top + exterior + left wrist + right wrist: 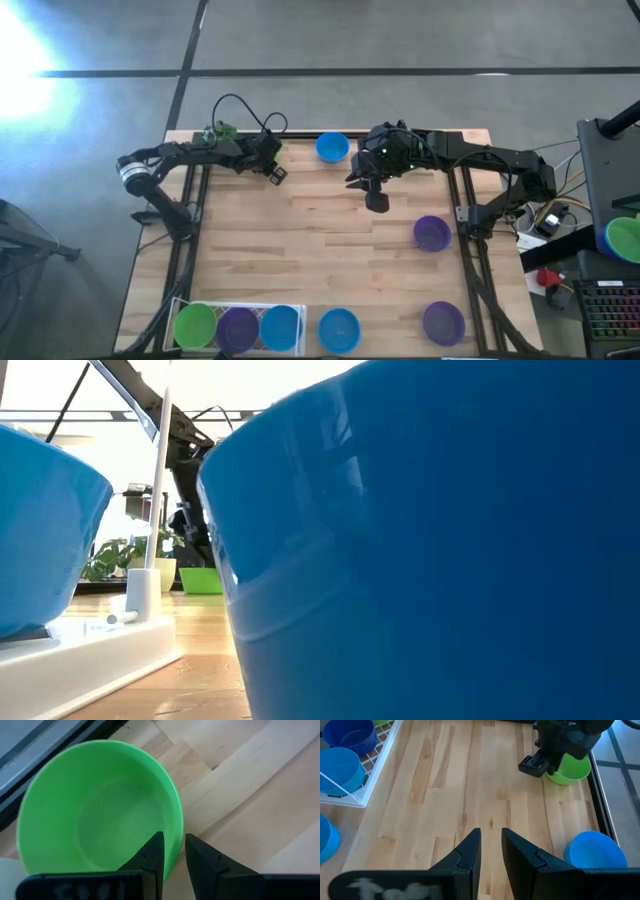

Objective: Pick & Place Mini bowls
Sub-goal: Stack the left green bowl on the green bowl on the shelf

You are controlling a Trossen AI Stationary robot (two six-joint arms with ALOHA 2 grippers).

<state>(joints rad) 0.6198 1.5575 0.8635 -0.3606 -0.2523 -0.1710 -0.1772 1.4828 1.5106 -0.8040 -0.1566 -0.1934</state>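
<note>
My left gripper (272, 168) is at the table's far edge, part open around the rim of a green mini bowl (100, 815), which also shows in the right wrist view as green bowl (570, 769); the arm hides it from above. My right gripper (376, 198) hangs part open over bare wood (490, 837), touching nothing. A blue bowl (332, 147) stands between the two grippers. Two purple bowls (432, 233) (443, 322) and a blue bowl (339, 330) stand on the table. A green bowl (195, 325), a purple bowl (238, 328) and a blue bowl (280, 327) sit in the white mesh tray (296, 310). My left gripper straddles the green bowl's rim (176, 837) on the side nearest the wrist. One finger (152, 855) is inside the bowl and the other finger (202, 862) outside its wall. The fingers come from above, slanting down. Whether the bowl's base rests on the wood, I cannot tell.
A leafy green toy plant (221, 130) and a black cable (240, 105) lie at the far left corner behind my left arm. In the low view a blue bowl (430, 540) fills most of the picture. More stacked bowls (625, 238) stand off the table's right side.
</note>
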